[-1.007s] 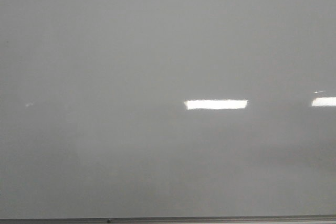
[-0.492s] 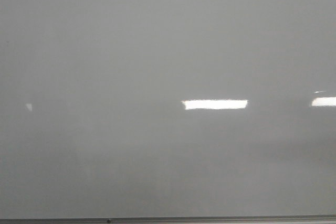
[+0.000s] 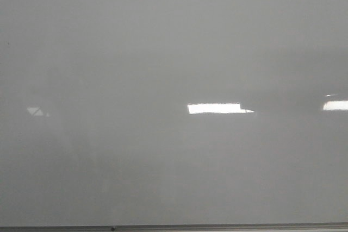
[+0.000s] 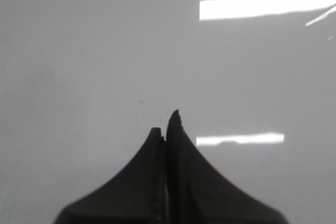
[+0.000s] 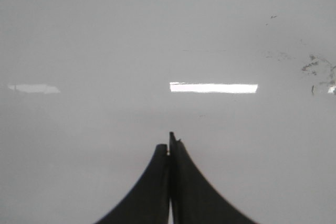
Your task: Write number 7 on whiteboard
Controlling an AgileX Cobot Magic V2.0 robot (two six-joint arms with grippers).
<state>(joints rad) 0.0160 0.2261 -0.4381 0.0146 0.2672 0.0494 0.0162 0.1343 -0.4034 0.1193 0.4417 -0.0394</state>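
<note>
Glossy grey-white whiteboard point(image 3: 163, 69) fills the front view, its thin metal frame edge point(image 3: 174, 227) running along the bottom; no stroke of a 7 shows on it, and neither arm appears in that view. In the left wrist view the left gripper point(image 4: 165, 124) has its two dark fingers pressed together with nothing visible between them, and the board surface point(image 4: 105, 51) lies beyond the tips. The right gripper point(image 5: 169, 141) is likewise closed on nothing, facing the same pale surface point(image 5: 105, 35). Faint dark specks point(image 5: 315, 69) lie on the board ahead of the right fingertips and off to one side; they look like old ink residue, though at this sharpness that is uncertain. Bright glare bars point(image 5: 213, 87) cross the surface ahead of both claws.

Risks, as judged from this arrangement: no marker is visible in any view, so the plain hazard is that a closed, empty claw goes to the board and leaves no mark, or drags bare fingertips over the gloss and scuffs it. The distance from fingertips to board cannot be read from these views, since the featureless surface gives no depth cue; an advance made on a wrong estimate may press too hard or stop short. Glare may also hide a thin stroke, so that a faint or broken line passes unnoticed.
</note>
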